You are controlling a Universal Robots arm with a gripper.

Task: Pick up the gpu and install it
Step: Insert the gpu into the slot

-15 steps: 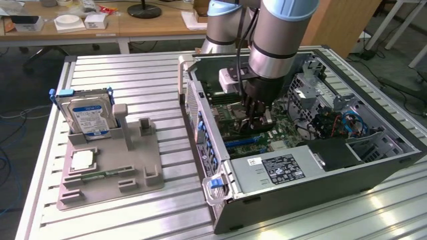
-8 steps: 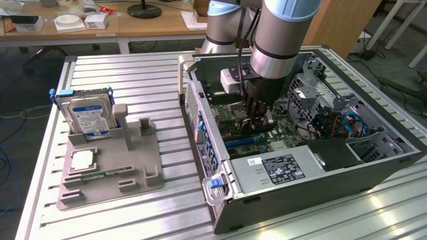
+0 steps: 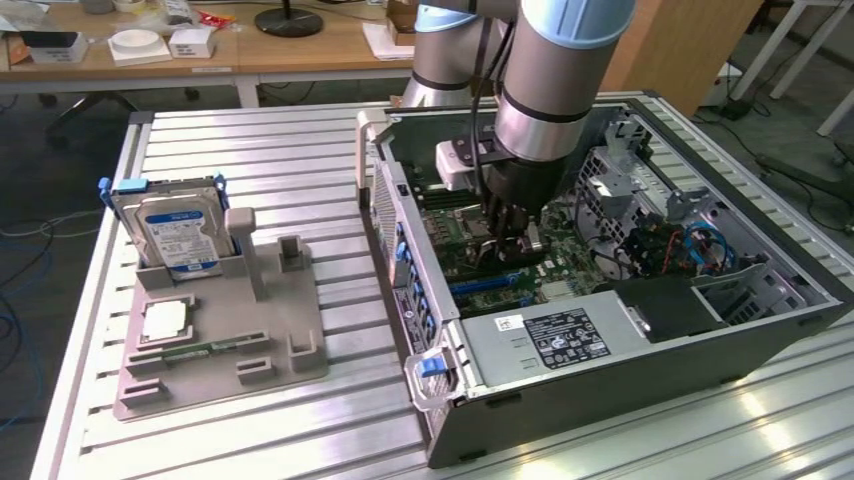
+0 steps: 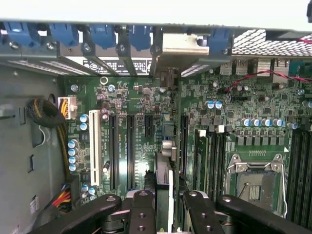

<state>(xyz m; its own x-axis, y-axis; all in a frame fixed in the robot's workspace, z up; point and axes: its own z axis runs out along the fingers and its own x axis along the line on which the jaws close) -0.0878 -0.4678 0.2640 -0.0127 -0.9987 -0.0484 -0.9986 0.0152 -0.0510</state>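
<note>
My gripper (image 4: pixel 165 214) is down inside the open computer case (image 3: pixel 641 370), low over the green motherboard (image 4: pixel 126 97). Its two black fingers (image 4: pixel 144 214) are shut on the gpu (image 4: pixel 165 185), a thin black card seen edge-on between them. The card stands upright and runs toward the case's rear wall, where its silver bracket (image 4: pixel 183 46) lies against the slot openings. It sits in line with the black expansion slots (image 4: pixel 130 151), over one of them; I cannot tell how deep it is seated. In the exterior view the gripper (image 3: pixel 514 240) hangs straight down into the case's middle.
A white slot (image 4: pixel 94 146) and the processor socket (image 4: pixel 256 183) flank the card. The power supply (image 3: pixel 554 335) fills the case's near end. On the exterior view's left, a grey fixture (image 3: pixel 220 340) holds a hard drive (image 3: pixel 174 230) and a green memory stick (image 3: pixel 200 350).
</note>
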